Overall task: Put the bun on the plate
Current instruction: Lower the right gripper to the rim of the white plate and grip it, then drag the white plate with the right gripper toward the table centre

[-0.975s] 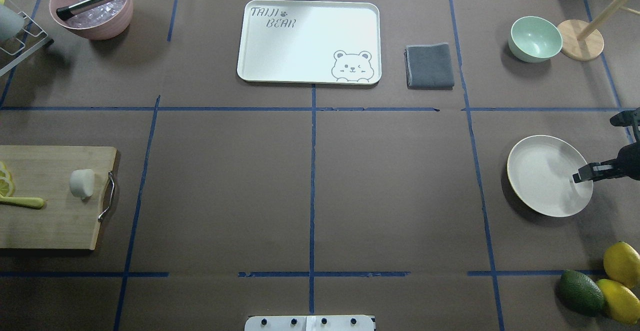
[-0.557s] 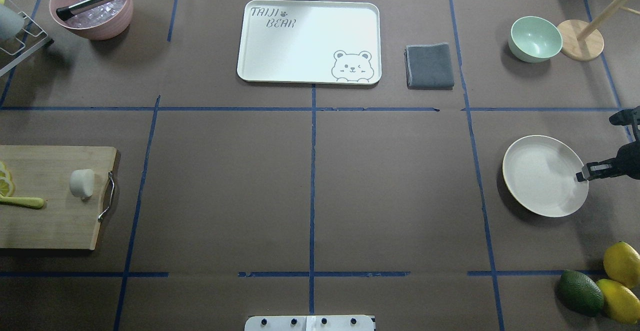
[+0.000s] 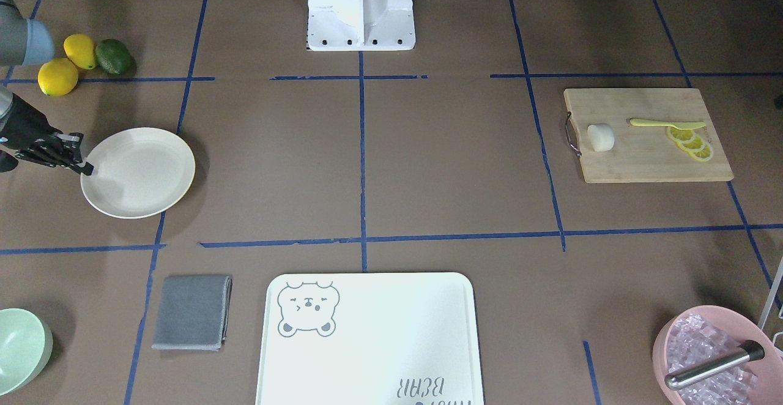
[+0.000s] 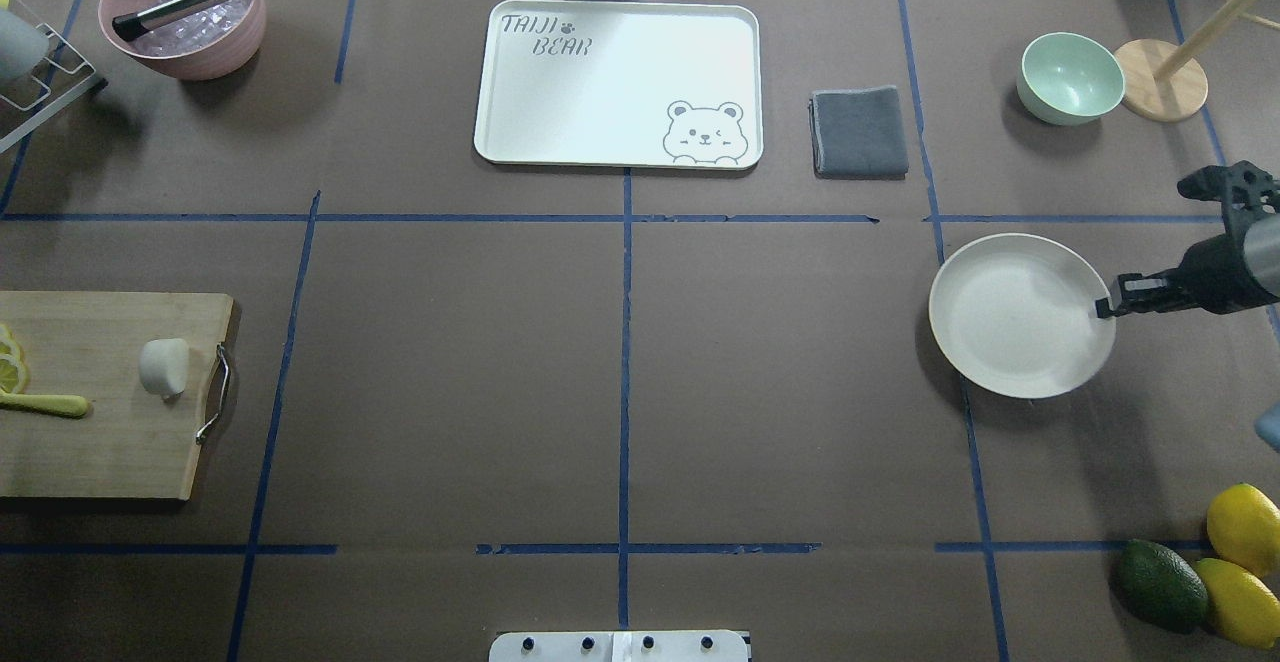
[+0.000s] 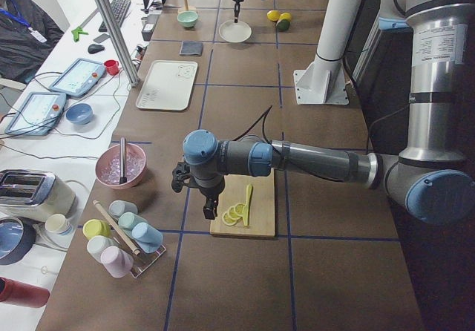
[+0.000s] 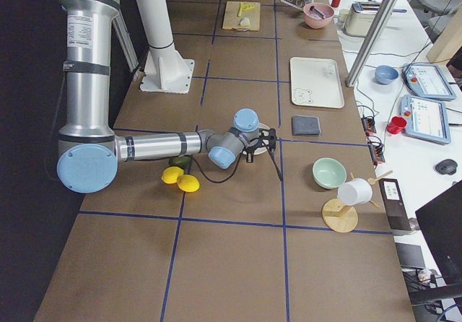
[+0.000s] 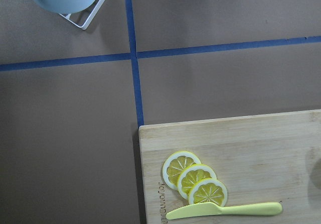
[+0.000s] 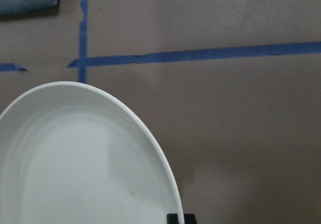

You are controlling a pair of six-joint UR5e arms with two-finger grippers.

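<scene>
While the bun (image 4: 164,366) lies on the board (image 4: 100,442), the right end effector (image 4: 1105,308) grips the plate (image 4: 1000,327)

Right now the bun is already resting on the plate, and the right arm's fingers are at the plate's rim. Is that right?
Not quite. The bun lies on the wooden cutting board, far across the table from the plate, which holds nothing. The overhead exterior view shows this. The rest stands: the right arm's fingers are at the plate's rim.

Even bright overhead light, soft shadows, sharp focus, mild tray (image 4: 617,82) glare.
</scene>
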